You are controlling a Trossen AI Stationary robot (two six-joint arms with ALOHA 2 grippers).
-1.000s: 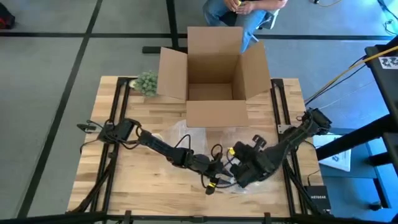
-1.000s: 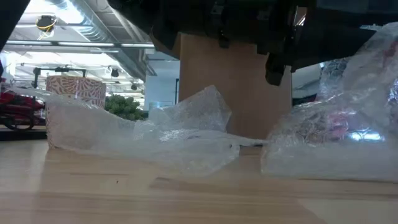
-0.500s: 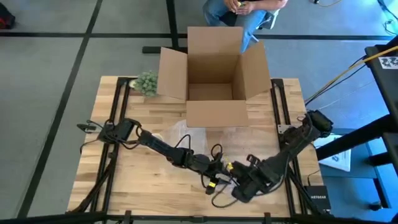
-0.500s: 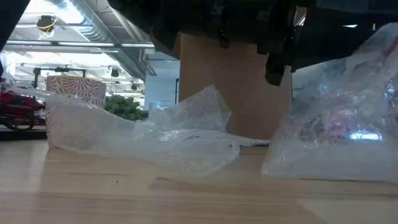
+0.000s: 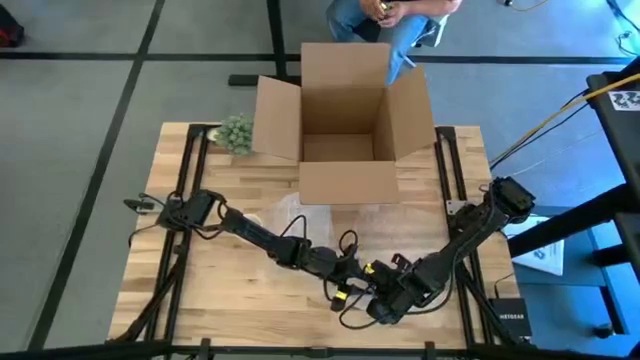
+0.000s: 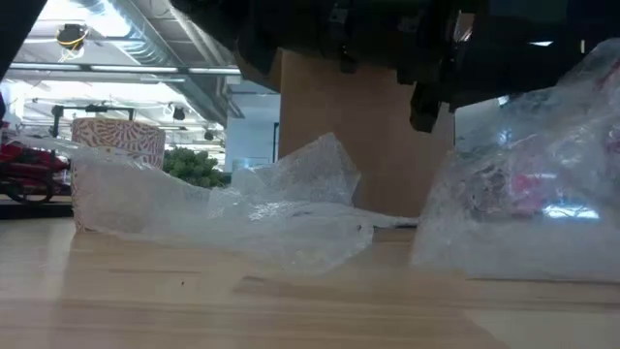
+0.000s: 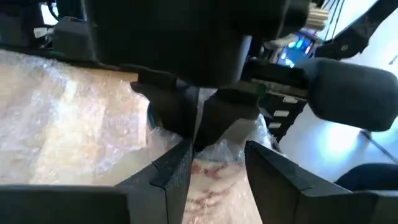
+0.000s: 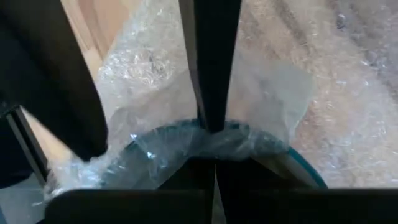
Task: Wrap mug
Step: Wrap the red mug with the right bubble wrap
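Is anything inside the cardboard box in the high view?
No, the open cardboard box shows only its bare bottom; the bubble wrap lies on the table.

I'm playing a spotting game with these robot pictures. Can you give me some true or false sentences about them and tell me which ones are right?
1. The cardboard box is open on top. True.
2. The bubble wrap is inside the box. False: it lies on the table in front of the box.
3. The right gripper is pinched shut on the bubble wrap. True.
4. The two grippers are far apart. False: the left gripper is close to the right one, near the table's front edge.
5. A person sits beyond the box. True.
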